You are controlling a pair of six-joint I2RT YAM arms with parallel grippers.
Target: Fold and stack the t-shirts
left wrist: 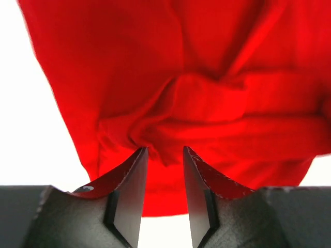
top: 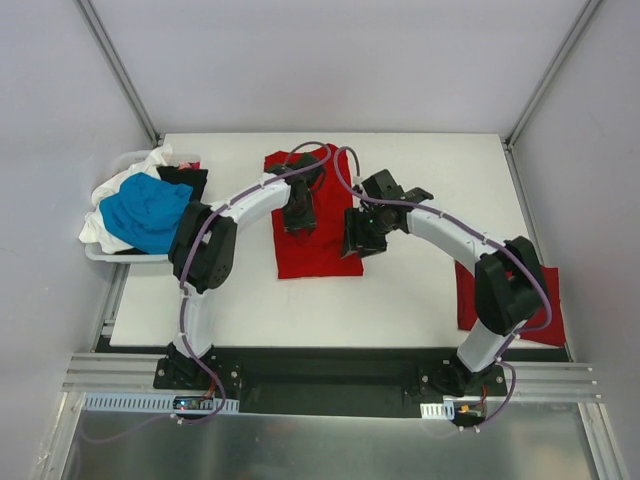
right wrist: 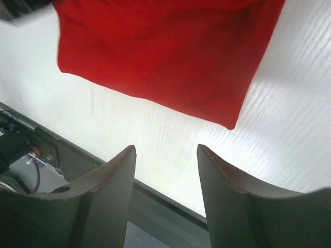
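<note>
**Handling a limp red t-shirt in mid-fold**

At the left edge of the counter (top: 250,310), a white bin (top: 125,258) holds a heap of unfolded t-shirts: a white t-shirt (top: 110,190), a bright blue t-shirt (top: 145,212) on top, and a black t-shirt (top: 185,178) on the far side.

To the right of the bin, the left gripper (top: 298,218) (left wrist: 165,150) hangs over the near half of the red t-shirt (top: 318,250) (left wrist: 155,77) (right wrist: 165,51), which lies in the middle of the counter. In the wrist view its jaws stand partway apart, with their tips at a bunched ridge of cloth. Whether they pinch that ridge cannot be told.

The shirt looks light, soft and without any stiffness. It creases where it is pushed and would probably sag from any single pinch. A grip in the middle would likely only raise a tent of cloth. The better hold is along an edge or at a corner, one arm at each end, so that the edge lifts straight. Doubled layers may slide over one another, so any pinch should catch all of them.

The right gripper (top: 358,240) (right wrist: 165,147) is just beside the shirt's right edge. Its jaws are wide apart and empty, over bare counter near a corner of the cloth.

At the near right, a folded red t-shirt (top: 466,300) lies flat at the counter's edge, partly hidden by the right arm.
</note>
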